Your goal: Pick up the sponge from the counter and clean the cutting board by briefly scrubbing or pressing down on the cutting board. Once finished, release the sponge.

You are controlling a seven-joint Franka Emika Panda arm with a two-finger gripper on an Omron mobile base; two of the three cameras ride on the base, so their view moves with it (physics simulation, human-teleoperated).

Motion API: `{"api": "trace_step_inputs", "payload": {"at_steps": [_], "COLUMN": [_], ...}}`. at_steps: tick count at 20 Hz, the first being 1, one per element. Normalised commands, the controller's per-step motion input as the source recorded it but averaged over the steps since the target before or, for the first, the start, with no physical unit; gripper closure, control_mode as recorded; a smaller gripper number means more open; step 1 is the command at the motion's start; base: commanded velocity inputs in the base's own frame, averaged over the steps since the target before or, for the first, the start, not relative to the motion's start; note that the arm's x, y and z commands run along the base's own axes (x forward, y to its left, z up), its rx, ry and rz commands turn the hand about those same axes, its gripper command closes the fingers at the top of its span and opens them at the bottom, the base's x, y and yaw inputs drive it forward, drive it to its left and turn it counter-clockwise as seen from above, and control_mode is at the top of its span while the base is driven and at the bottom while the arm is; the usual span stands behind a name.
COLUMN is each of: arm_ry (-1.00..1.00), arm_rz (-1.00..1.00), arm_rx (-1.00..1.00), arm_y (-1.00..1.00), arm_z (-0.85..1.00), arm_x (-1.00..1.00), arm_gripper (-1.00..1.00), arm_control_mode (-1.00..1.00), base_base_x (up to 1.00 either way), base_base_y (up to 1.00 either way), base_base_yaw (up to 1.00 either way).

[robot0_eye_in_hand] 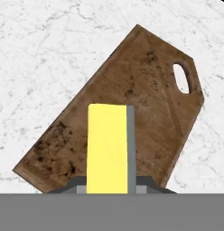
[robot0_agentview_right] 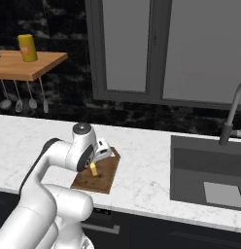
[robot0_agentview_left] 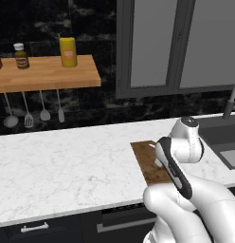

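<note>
- The gripper (robot0_eye_in_hand: pixel 108 188) is clamping the sponge (robot0_eye_in_hand: pixel 109 149) between its fingers, yellow side facing the hand camera, grey scrub layer running down one edge.
- In the right base view the sponge (robot0_agentview_right: pixel 94 169) is hanging just over the cutting board (robot0_agentview_right: pixel 104 176); can't tell if it's actually touching.
- The board is lying flat on the counter (robot0_agentview_left: pixel 67 166) near the front edge, its handle hole (robot0_eye_in_hand: pixel 182 78) pointing away from the hand.
- A sink (robot0_agentview_right: pixel 210 170) is sitting well off to the right.
</note>
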Motion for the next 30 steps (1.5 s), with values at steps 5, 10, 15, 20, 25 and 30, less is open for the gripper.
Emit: {"api": "trace_step_inputs", "payload": {"at_steps": [5,10,15,20,25,30], "arm_ry": [0.0,-0.02,0.0,0.0,0.0,0.0], "arm_rz": [0.0,0.04,0.08,0.04,0.0,0.0], "arm_rx": [0.0,0.0,0.0,0.0,0.0,0.0], "arm_y": [0.04,0.07,0.17,0.07,0.01,0.0], "arm_z": [-0.24,-0.2,-0.27,-0.28,-0.3,-0.39], "arm_x": [0.26,0.64,0.72,0.5,0.43,0.31], "arm_gripper": [1.0,1.0,1.0,1.0,1.0,1.0], "arm_control_mode": [-1.0,-1.0,-1.0,-1.0,-1.0,-1.0], "base_base_x": [0.0,0.0,0.0,0.0,0.0,0.0], "base_base_y": [0.0,0.0,0.0,0.0,0.0,0.0], "base_base_yaw": [0.0,0.0,0.0,0.0,0.0,0.0]}}
